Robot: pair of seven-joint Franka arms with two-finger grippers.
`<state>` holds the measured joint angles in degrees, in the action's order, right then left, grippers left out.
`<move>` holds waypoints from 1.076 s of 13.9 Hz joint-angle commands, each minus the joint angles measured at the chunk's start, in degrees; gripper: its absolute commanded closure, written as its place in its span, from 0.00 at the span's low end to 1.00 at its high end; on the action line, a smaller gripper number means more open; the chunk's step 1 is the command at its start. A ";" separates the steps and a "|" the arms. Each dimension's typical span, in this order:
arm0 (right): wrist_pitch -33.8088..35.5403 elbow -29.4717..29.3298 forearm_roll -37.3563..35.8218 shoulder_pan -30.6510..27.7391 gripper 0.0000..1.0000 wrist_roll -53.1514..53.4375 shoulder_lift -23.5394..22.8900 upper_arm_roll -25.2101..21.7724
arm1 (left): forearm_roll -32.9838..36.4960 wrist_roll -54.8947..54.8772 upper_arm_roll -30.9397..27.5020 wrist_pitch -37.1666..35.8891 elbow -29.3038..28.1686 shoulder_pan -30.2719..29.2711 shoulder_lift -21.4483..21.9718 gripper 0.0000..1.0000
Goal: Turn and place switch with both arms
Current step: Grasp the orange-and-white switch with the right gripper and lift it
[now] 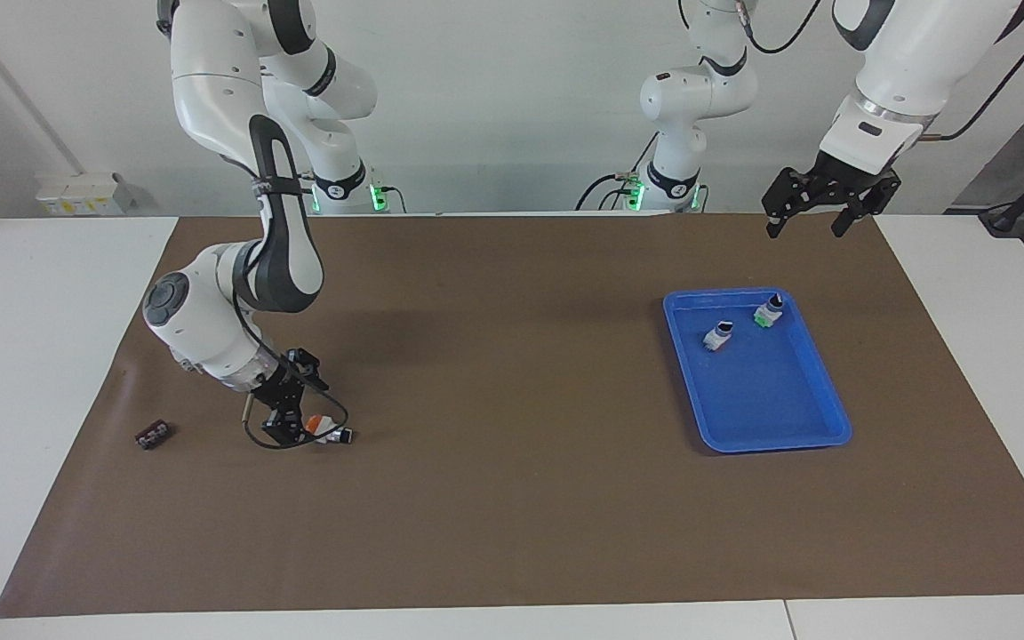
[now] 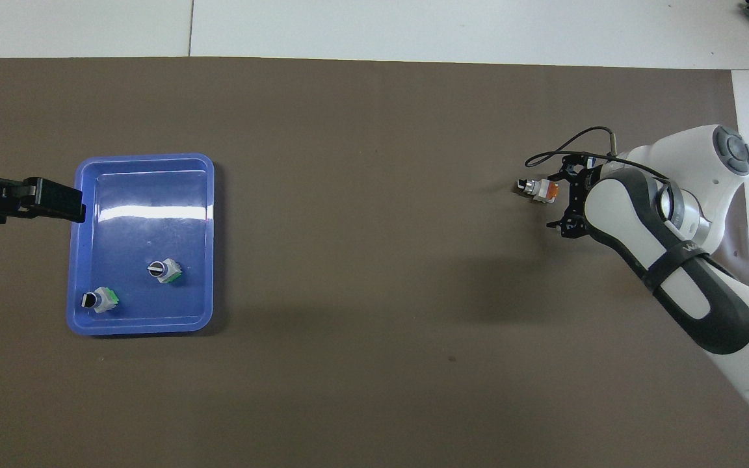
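The switch [image 1: 328,433] [image 2: 537,188] lies on its side on the brown mat [image 1: 512,498], toward the right arm's end of the table, with its orange block facing the right gripper and its black knob pointing away. My right gripper [image 1: 297,404] [image 2: 562,197] is low over the mat, open, right at the orange end. Its fingers are spread to either side and nothing is gripped. My left gripper [image 1: 819,212] [image 2: 43,198] hangs open and empty in the air by the blue tray's edge, and that arm waits.
A blue tray [image 1: 756,438] [image 2: 144,159] toward the left arm's end holds two small switches [image 1: 719,335] [image 2: 165,270], both with green bases [image 1: 768,311] [image 2: 100,299]. A small black part [image 1: 152,434] lies near the mat's edge beside the right arm.
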<state>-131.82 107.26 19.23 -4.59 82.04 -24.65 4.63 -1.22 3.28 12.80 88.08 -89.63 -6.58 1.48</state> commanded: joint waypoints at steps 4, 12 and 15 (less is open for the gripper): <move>-2.73 -0.22 1.16 1.69 0.90 -0.91 -1.54 0.12 | -0.63 0.32 0.03 -0.01 -1.86 -0.54 1.77 0.00; 9.10 -4.08 11.06 1.69 1.00 -6.45 5.64 0.99 | -0.63 0.32 0.03 -0.01 -1.86 -0.54 1.77 0.00; 14.48 -4.26 23.17 2.74 1.00 -6.54 10.49 1.26 | -0.63 0.32 0.03 -0.01 -1.86 -0.54 1.77 0.00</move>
<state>-119.20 101.73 36.01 -2.32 76.58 -17.99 5.56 -1.22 3.28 12.80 88.08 -89.63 -6.58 1.48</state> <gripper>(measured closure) 0.590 0.000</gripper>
